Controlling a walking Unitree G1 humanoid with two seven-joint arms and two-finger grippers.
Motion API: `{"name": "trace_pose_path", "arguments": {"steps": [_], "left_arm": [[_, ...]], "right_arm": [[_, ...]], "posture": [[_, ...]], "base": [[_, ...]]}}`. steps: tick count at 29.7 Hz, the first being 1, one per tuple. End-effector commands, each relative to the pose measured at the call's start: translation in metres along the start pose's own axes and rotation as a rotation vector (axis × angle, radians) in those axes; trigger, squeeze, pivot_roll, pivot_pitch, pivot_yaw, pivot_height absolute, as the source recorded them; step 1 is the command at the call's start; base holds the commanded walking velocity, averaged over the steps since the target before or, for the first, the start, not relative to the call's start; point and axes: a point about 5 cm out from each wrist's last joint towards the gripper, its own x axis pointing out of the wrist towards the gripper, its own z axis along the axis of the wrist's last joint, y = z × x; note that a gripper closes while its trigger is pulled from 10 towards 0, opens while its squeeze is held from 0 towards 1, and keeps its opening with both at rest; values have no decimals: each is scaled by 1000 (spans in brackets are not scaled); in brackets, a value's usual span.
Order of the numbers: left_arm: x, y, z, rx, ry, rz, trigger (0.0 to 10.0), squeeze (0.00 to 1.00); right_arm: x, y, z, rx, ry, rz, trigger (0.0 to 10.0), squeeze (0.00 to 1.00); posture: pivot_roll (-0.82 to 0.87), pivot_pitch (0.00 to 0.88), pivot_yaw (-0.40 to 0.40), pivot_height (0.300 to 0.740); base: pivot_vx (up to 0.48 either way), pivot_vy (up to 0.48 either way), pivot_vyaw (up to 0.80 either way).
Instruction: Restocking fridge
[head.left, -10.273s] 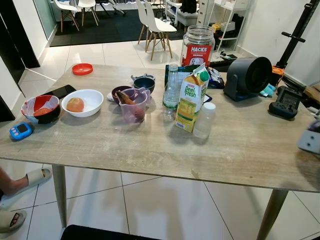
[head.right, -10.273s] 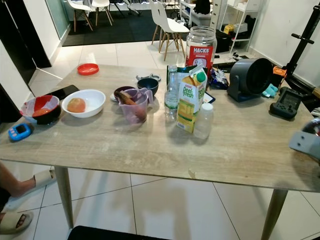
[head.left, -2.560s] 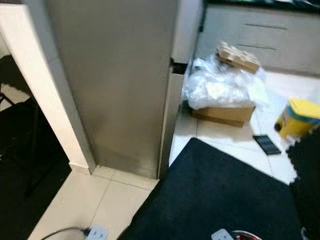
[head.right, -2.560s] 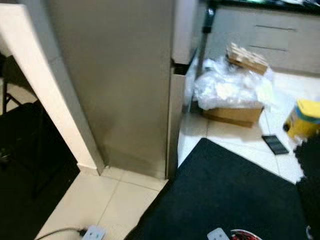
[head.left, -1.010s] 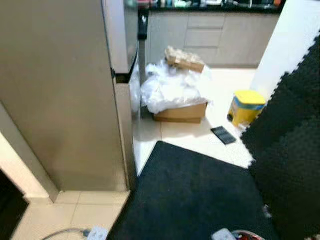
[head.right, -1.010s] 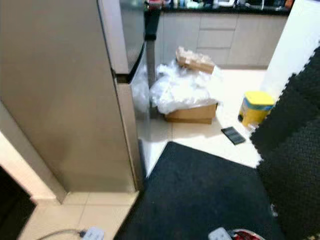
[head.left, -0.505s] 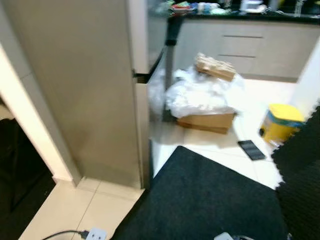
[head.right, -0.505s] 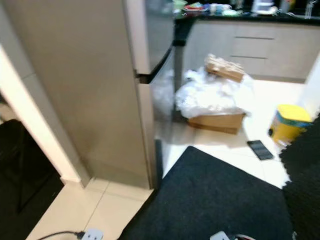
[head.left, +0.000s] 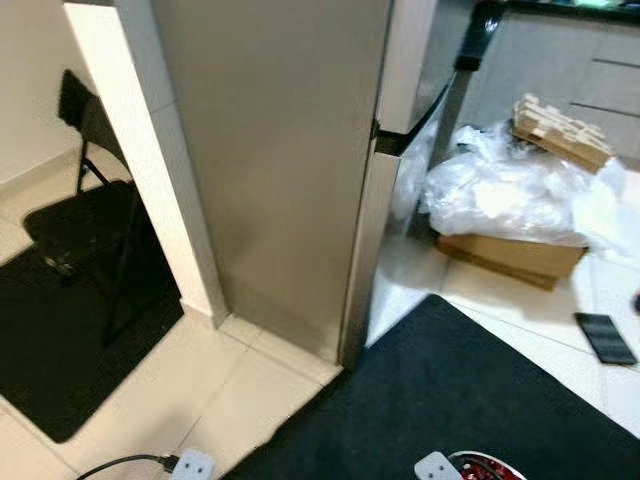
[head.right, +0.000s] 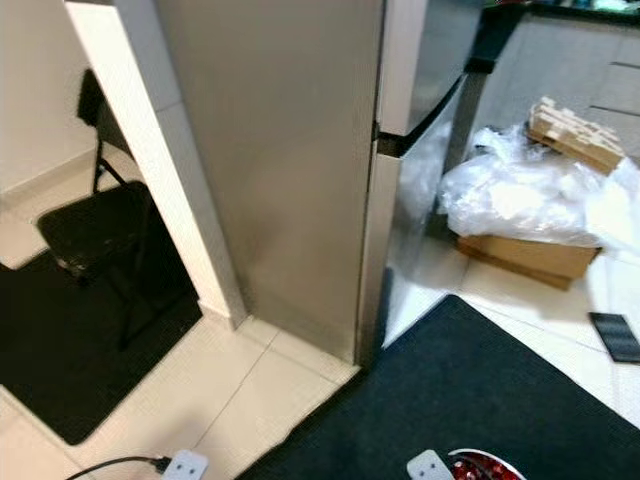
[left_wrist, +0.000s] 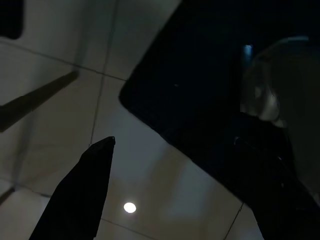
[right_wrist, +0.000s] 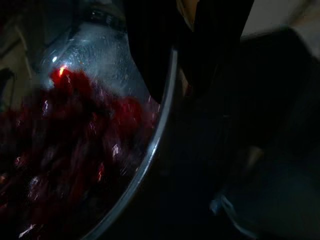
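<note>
A tall steel fridge (head.left: 285, 150) stands ahead, seen from its side, its doors shut and a dark handle (head.left: 478, 30) at its front edge. A white pillar (head.left: 150, 150) stands against its left side, and beyond that a black folding chair (head.left: 85, 210) sits on a dark mat (head.left: 60, 360). On the tiled floor to the right of the fridge lies a cardboard box (head.left: 510, 255) heaped with clear plastic wrap (head.left: 510, 190), with a wooden block piece (head.left: 560, 128) on top. A black phone (head.left: 605, 338) lies on the tiles near the box. A large black mat (head.left: 440, 400) spreads across the floor before the fridge. A white part of the left arm with its cable shows at the lower edge.

The right pincer (right_wrist: 187, 47) is closed on the rim of a bowl (right_wrist: 150, 145) filled with something red; one finger is inside the rim, the other outside. The bowl's edge also peeks in low in the head view (head.right: 480, 466), over the black mat, well short of the fridge.

The left pincer (left_wrist: 180, 195) hangs over the tiles and the mat's corner, its fingers (left_wrist: 82, 195) spread wide and holding nothing
</note>
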Motion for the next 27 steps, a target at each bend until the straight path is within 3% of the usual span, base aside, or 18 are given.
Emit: {"name": "trace_pose_path", "arguments": {"steps": [1,4,6,7,8,9,11,16,18,23,27], "left_arm": [[0,0,0,-4,-2,0,10000,0],[0,0,0,-4,-2,0,10000,0],[0,1,-1,0,-2,1,10000,0],[0,1,-1,0,-2,1,10000,0],[0,1,-1,1,-2,2,10000,0],[0,1,-1,1,-2,2,10000,0],[0,1,-1,3,-3,2,10000,0],[0,1,-1,4,-4,2,10000,0],[0,2,-1,8,-5,3,10000,0],[0,2,-1,9,-6,3,10000,0],[0,2,0,11,-8,5,10000,0]], "right_arm": [[0,-6,-8,-32,31,-51,10000,0],[-1,-10,-9,-46,35,-79,10000,0],[-3,-31,-9,-105,36,-230,10000,0],[-3,-31,-9,-105,36,-230,10000,0],[-6,-45,-6,-134,25,-331,10000,0],[-6,-45,-6,-134,25,-331,10000,0],[-11,-64,2,-150,-19,-477,10000,0],[-16,-78,12,-113,-81,-566,10000,0],[-19,-87,20,-53,-119,-598,10000,0],[-21,-89,28,4,-161,-604,10000,0],[-19,-80,32,41,-181,-577,10000,0]], "posture": [[8,0,-4,740],[8,0,-4,740],[8,0,-3,740],[8,0,-3,740],[8,0,0,740],[8,0,0,740],[8,0,0,740],[8,0,0,740],[8,0,0,740],[13,0,-2,740],[13,0,-2,740]], "base": [[0,0,0],[0,0,0],[0,0,0],[0,0,0],[0,0,0],[0,0,0],[0,0,0],[0,0,0],[0,0,0],[0,0,0],[0,0,0]]}}
